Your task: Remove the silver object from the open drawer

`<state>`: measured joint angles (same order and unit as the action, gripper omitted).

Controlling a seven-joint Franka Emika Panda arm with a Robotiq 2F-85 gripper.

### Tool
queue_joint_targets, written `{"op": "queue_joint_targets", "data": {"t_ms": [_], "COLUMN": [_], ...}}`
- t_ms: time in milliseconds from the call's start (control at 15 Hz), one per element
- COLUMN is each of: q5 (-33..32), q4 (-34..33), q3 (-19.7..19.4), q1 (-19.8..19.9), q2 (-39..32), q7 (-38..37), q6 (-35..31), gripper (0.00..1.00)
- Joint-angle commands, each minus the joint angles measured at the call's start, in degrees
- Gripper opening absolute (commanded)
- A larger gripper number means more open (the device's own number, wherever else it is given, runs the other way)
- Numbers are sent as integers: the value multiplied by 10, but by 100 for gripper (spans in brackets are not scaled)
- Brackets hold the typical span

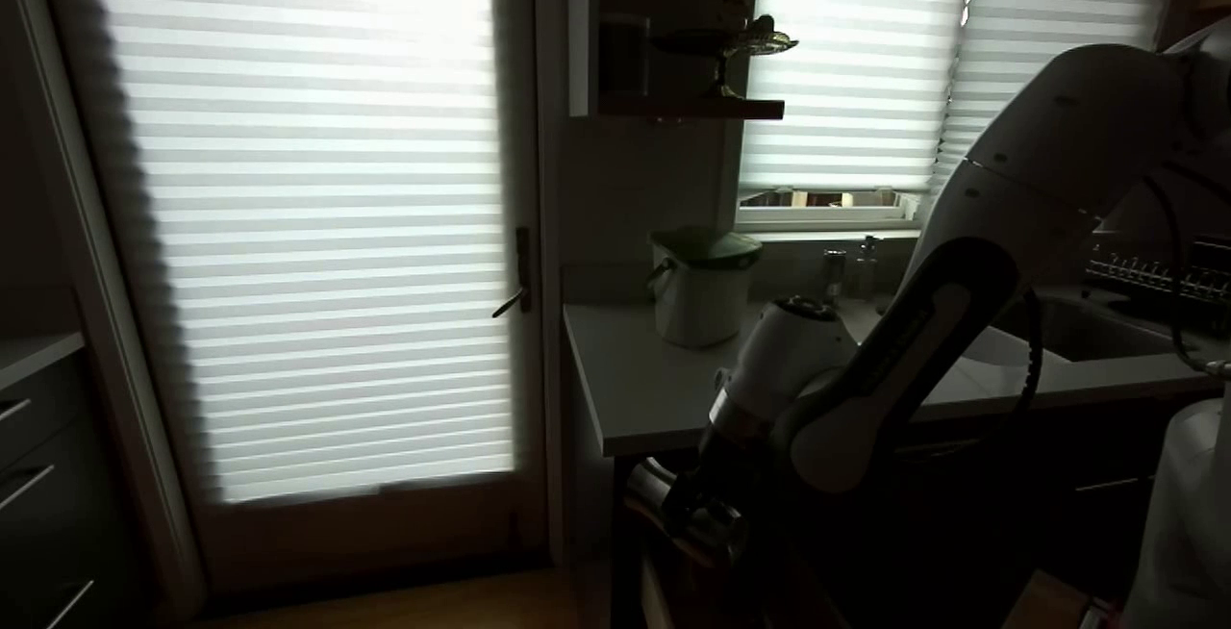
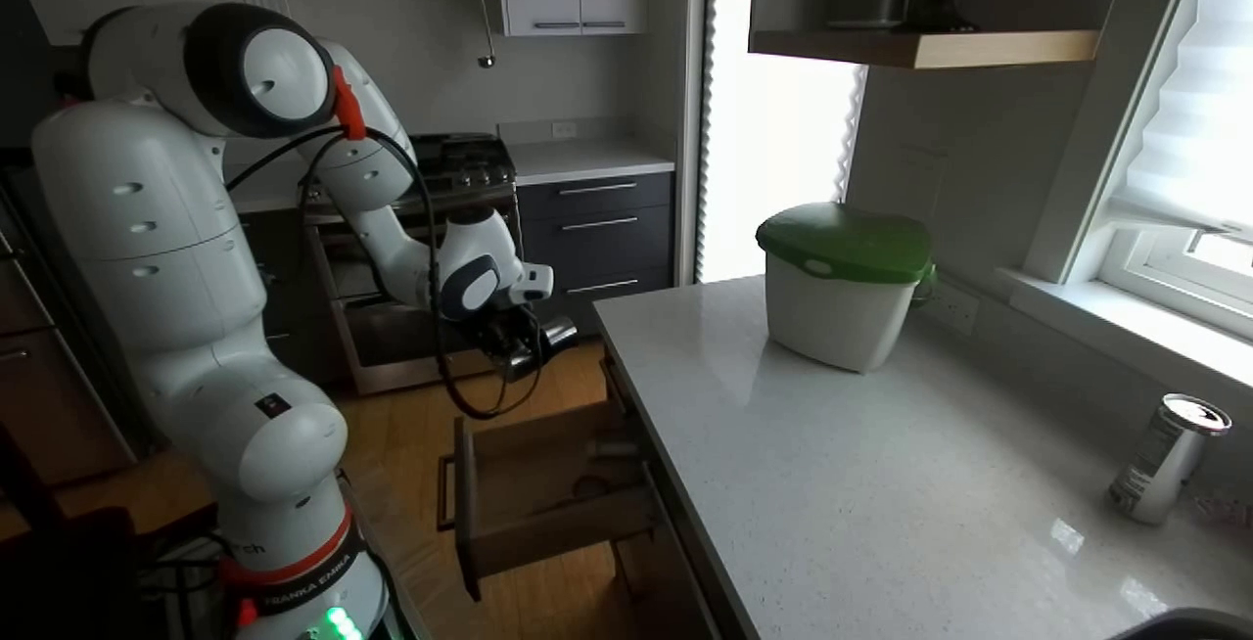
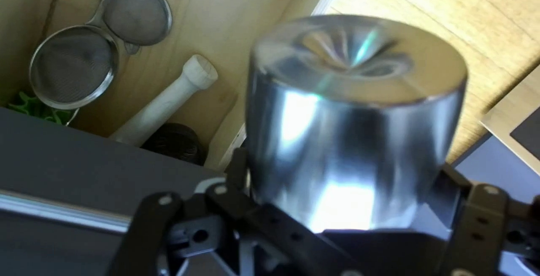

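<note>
A gripper (image 3: 344, 174) pinches a silver object (image 3: 358, 149), its fingers (image 3: 237, 168) set at either side of the curved body. The object dominates the wrist view just right of center, its dimpled end toward the top of the frame, with wooden floor (image 3: 485, 35) showing beyond it at upper right. At the upper left of that view, the pulled-out drawer (image 3: 211, 18) holds two strainers (image 3: 74, 65), a pale rod (image 3: 164, 103) with a knobbed end, a dark round item (image 3: 177, 143) partly hidden, and a green piece (image 3: 36, 107) near the left edge.

In both exterior views, the silver object shines at the tip of the arm (image 2: 157, 209). In an exterior view it hangs just left of center, out of the drawer, left of the counter (image 2: 881, 483) and higher in the frame than the drawer; whether it is directly over the drawer cannot be told. A white bin (image 2: 832, 312) with a green lid (image 2: 852, 239) stands on the counter right of center, a can (image 2: 1165, 464) stands near the right edge, and a shelf (image 2: 1008, 51) juts across the upper right. A stove (image 2: 392, 337) is behind the arm at left.

In an exterior view, a bright shade (image 1: 317, 225) covers a door (image 1: 385, 533) at left, while the silver object and the gripper sit low, just right of center, amid deep shadow. Window blinds (image 1: 846, 62) glow at upper right.
</note>
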<state>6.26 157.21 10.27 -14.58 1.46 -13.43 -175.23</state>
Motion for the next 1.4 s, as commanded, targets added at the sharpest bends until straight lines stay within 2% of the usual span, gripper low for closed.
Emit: {"op": "queue_joint_targets", "data": {"t_ms": [0, 67, 200, 333, 467, 533, 733, 800, 933, 1133, 1200, 1333], "q5": [35, 43, 113, 174, 242, 257, 250, 228, 213, 191, 163, 111], "q4": [1, 0, 26, 0, 31, 7, -1, 23, 0, -1, 9, 4], "q3": [7, 8, 11, 3, -9, -10, 2, 6, 20, 44, 10, 33], "q1": [-19, -24, -50, -69, -95, -88, -37, -17, 34, 98, 75, 124], "q2": [13, 17, 45, 48, 108, 101, 126, 153, 151, 161, 173, 173], "q7": [82, 99, 159, 209, 245, 263, 240, 206, 167, 98, 67, -10], "q6": [-2, -4, -26, -15, 7, 20, 48, 53, 72, 58, 61, 58], "gripper": [71, 71, 71, 71, 71, 71, 71, 71, 71, 71, 71, 71]}}
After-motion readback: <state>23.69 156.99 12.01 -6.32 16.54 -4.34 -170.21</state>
